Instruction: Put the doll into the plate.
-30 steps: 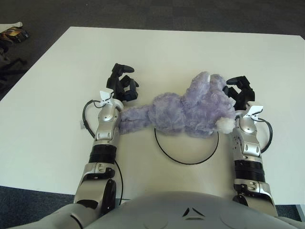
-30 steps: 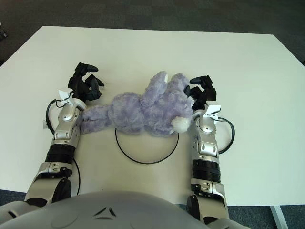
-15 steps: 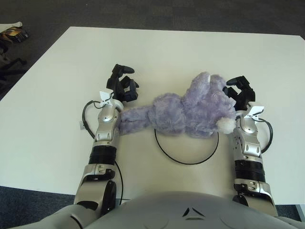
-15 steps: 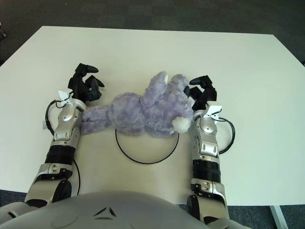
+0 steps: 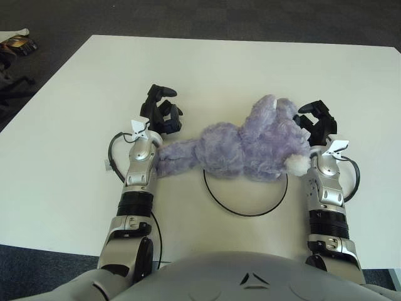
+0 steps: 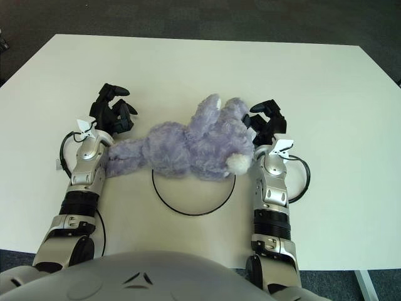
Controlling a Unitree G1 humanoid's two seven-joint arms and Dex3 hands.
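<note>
A fluffy purple doll (image 5: 244,149) with a white tail lies sideways on the white table. Its body covers the far half of the plate (image 5: 247,215), a flat round dish with a thin black rim. One long limb stretches left, off the plate, to my left wrist. My left hand (image 5: 160,114) shows just beyond that limb, fingers relaxed and holding nothing. My right hand (image 5: 317,122) stands close against the doll on the right side, its fingers curled and not closed around the plush.
The white table (image 5: 250,69) extends far beyond the doll, with dark carpet around it. Some clutter (image 5: 15,45) lies on the floor at the top left. Black cables loop beside both wrists.
My right hand has eased a touch to the right, away from the doll. The doll and my left hand stay where they were.
</note>
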